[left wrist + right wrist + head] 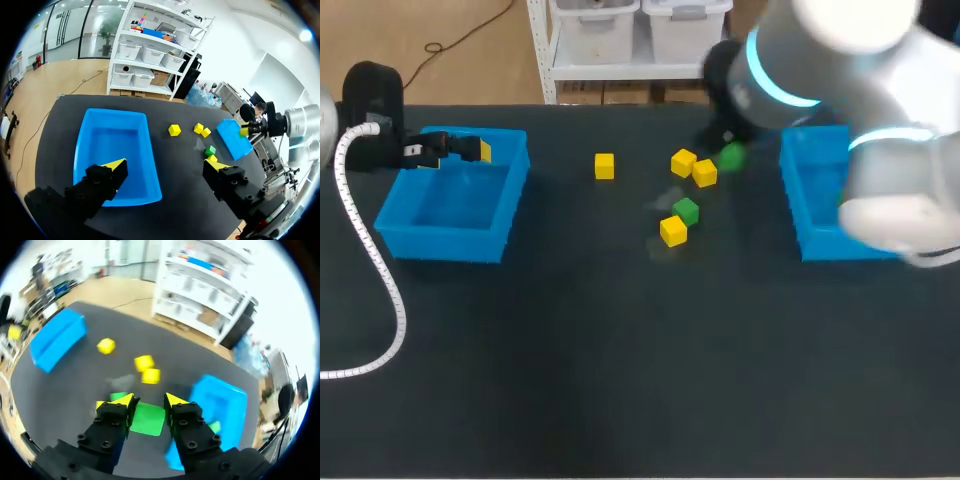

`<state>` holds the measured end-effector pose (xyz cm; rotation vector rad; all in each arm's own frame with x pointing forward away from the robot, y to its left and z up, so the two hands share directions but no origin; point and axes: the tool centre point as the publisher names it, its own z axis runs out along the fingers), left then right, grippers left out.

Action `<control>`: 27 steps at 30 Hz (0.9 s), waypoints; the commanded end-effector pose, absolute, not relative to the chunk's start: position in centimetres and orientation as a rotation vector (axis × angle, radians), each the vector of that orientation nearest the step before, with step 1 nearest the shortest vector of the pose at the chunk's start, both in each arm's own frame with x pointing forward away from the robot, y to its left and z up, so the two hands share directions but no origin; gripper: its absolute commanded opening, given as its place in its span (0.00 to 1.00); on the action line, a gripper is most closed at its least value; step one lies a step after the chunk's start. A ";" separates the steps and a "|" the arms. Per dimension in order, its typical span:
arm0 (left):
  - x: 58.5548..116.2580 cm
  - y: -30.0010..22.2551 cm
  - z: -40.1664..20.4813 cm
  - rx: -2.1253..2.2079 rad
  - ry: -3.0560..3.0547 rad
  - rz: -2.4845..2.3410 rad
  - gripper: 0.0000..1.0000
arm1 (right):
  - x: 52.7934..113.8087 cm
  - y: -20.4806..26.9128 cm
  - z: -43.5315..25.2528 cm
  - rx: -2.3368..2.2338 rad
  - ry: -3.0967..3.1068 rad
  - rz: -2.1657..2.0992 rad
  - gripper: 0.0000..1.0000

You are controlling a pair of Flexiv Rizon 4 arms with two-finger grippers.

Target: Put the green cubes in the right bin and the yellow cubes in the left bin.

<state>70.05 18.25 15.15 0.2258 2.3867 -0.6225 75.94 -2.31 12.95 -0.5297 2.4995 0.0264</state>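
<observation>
Dark table [570, 380] bears two blue bins [445, 243]; loose cubes [605, 166].

Table [620, 400]: near half open, crossed only by the white coiled cable [382, 290] beside the left edge; left bin [420, 240] toward the left edge, open from above, left gripper [455, 150] spread wide over its far wall; broad lane from this bin to the lone yellow cube [605, 166]; toward the far edge, paired yellow cubes [693, 167] touching, loose green cube [686, 210] against another yellow cube [672, 231], narrow gaps between groups; right gripper [149, 402] clamped on the held green cube [148, 420] just beyond; right arm [880, 120] overhangs the right bin [810, 215].
</observation>
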 end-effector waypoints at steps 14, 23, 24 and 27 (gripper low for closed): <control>70.0 18.4 15.0 0.230 2.377 -0.633 1.00 | 76.3 -17.5 9.1 -0.066 2.530 -0.055 0.00; 70.0 18.4 15.0 0.230 2.377 -0.633 1.00 | 75.5 -18.3 8.9 -0.121 2.506 -0.003 1.00; 70.0 18.4 15.0 0.230 2.377 -0.633 1.00 | 75.5 -18.5 9.2 -0.137 2.491 0.001 1.00; 70.0 18.4 15.0 0.230 2.377 -0.633 1.00 | 75.5 -19.3 10.6 -0.194 2.447 0.002 1.00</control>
